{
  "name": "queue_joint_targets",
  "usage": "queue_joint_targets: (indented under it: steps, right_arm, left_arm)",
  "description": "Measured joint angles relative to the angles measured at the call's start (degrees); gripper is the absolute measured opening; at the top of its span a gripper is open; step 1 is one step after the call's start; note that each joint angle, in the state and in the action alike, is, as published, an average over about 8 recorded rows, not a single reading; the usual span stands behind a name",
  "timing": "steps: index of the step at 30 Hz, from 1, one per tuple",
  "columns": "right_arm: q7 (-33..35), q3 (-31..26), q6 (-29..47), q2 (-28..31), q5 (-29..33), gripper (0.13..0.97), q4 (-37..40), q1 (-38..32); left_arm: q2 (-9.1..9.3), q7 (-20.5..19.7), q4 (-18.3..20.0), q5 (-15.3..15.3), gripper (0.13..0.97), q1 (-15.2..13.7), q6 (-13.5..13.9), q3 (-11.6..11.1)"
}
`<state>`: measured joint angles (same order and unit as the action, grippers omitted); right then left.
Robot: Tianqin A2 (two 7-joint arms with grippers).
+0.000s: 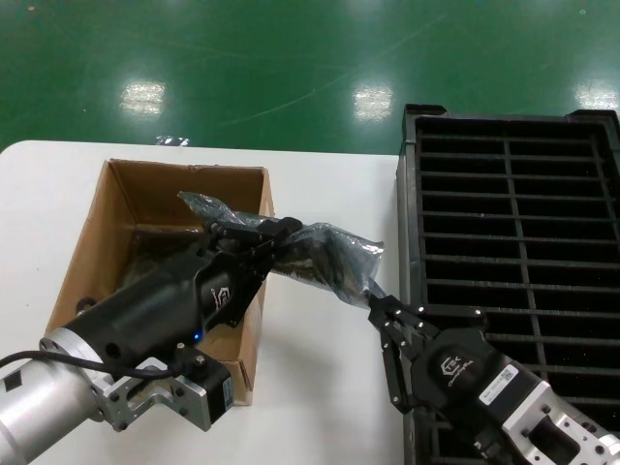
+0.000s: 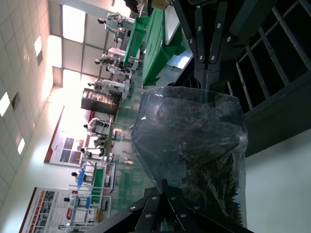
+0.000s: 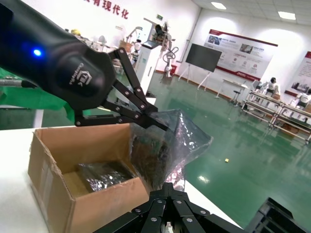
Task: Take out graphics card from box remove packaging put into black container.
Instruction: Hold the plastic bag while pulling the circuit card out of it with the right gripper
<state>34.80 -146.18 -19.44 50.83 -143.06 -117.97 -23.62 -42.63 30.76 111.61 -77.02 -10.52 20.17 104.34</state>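
2 grippers, left gripper and right gripper, clamp the packaging above a white table, green floor beyond.

A smooth white tabletop with a rounded far corner sits on a glossy green floor that mirrors ceiling lights. Farther back in the hall stand a dark wall screen and a red-and-white poster.
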Motion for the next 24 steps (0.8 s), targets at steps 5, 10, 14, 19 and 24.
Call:
queue_joint_targets:
  steps: [5, 10, 14, 19, 24]
  right_arm:
    - [-1.13, -0.28, 0.83, -0.10, 1.24, 0.132, -0.03, 0.06]
    - [-1.60, -1.29, 0.95, -0.12, 1.47, 0.132, -0.03, -0.62]
    - [-2.12, -1.81, 1.21, -0.08, 1.83, 0.132, -0.03, -0.78]
    - [-3.17, -1.78, 2.01, 0.02, 2.96, 0.132, -0.03, -0.24]
    - [-4.32, -1.32, 2.75, 0.05, 4.48, 0.132, -0.03, 0.70]
  left_arm:
    - [0.00, 0.00, 0.00, 0.00, 0.139, 0.00, 0.00, 0.00]
    - [0.00, 0.00, 0.00, 0.00, 0.139, 0.00, 0.00, 0.00]
    - [0.00, 0.00, 0.00, 0.00, 0.139, 0.00, 0.00, 0.00]
    - [0.00, 0.00, 0.00, 0.00, 0.139, 0.00, 0.00, 0.00]
    - [0.00, 0.00, 0.00, 0.00, 0.139, 0.00, 0.00, 0.00]
